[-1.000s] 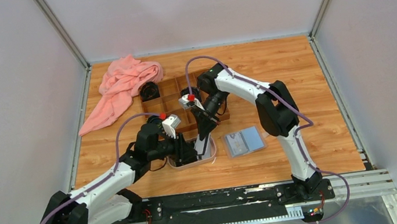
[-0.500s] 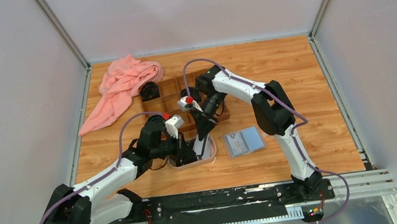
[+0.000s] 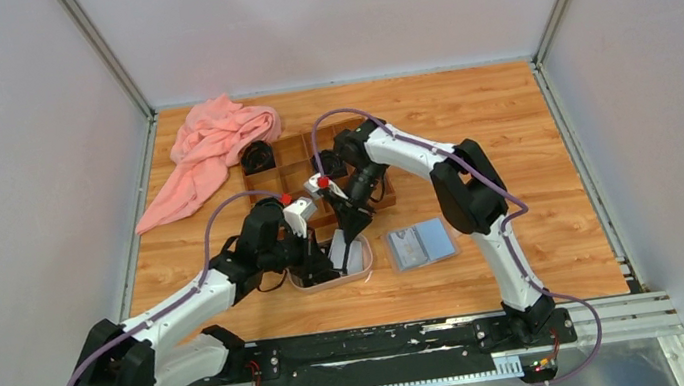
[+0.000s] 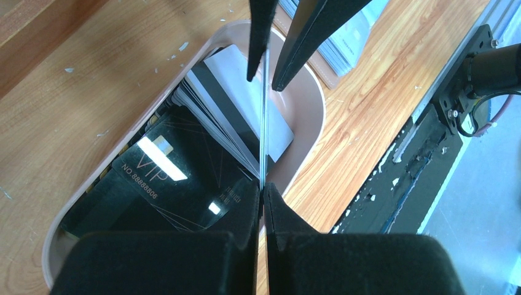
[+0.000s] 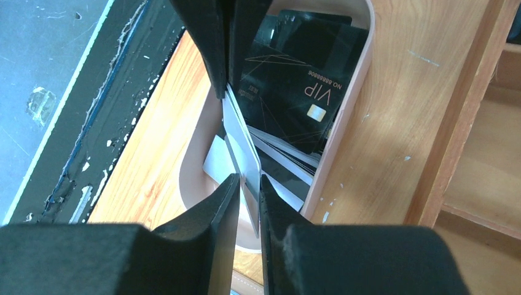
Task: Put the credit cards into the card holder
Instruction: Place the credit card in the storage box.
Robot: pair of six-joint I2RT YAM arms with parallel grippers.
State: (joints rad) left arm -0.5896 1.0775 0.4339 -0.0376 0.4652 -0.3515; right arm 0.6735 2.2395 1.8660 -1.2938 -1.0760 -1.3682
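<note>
Above the oval pinkish tray point(image 4: 313, 117), my left gripper point(image 4: 263, 193) is shut on the near end of a thin light credit card point(image 4: 264, 123) that stands edge-on. My right gripper point(image 5: 249, 181) sits around the card's point(image 5: 242, 153) other end with its jaws slightly apart, open, and a gap shows beside the card. In the top view the left gripper point(image 3: 326, 253) and right gripper point(image 3: 348, 236) meet over the tray point(image 3: 361, 271). More cards lie in the tray: a black VIP card point(image 4: 160, 178) and a white one point(image 4: 246, 92). The card holder point(image 3: 421, 242) lies open right of the tray.
A brown wooden compartment box point(image 3: 300, 174) stands just behind the tray, its wall point(image 5: 467, 123) close to my right gripper. A pink cloth point(image 3: 216, 150) and a black coiled item point(image 3: 257, 156) lie at the back left. The black rail point(image 4: 430, 141) runs along the near table edge.
My left gripper closed on the card's near end. My right gripper's jaws then parted from shut and now stand loose around the card. My right arm shifted slightly left.
</note>
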